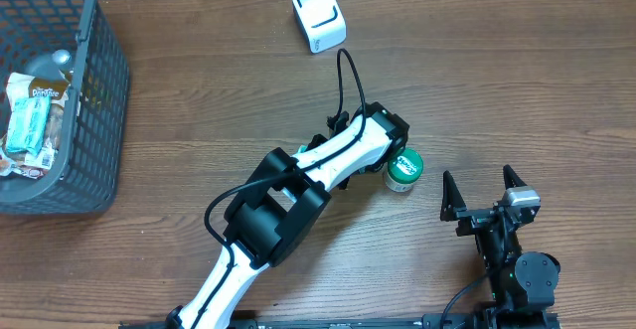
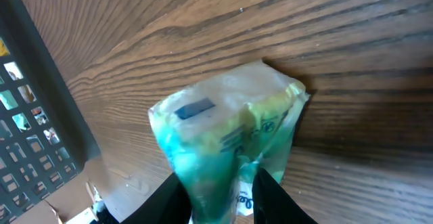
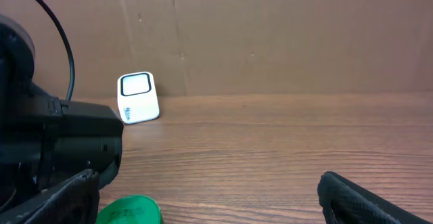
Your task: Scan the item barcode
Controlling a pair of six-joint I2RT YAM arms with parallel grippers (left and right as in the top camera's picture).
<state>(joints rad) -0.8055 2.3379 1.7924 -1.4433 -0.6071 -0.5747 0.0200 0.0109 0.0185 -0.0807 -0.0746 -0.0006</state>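
Left gripper (image 2: 220, 207): fingers (image 2: 274, 195) narrow, one on each side of the green packet (image 2: 226, 139); whether they press it cannot be told
Packet print: dark lettering and a dark blue patch; too blurred to read
Packet place: on the wooden table (image 1: 199, 90), under the left wrist
Left arm: stretched diagonally across the table
Right gripper (image 1: 479, 182): fingers wide apart, empty, away from the packet
Barcode scanner (image 1: 319, 16): white; well apart from the packet

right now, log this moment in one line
left gripper: around green packet, grip unclear | right gripper: open, holding nothing | scanner: apart from packet
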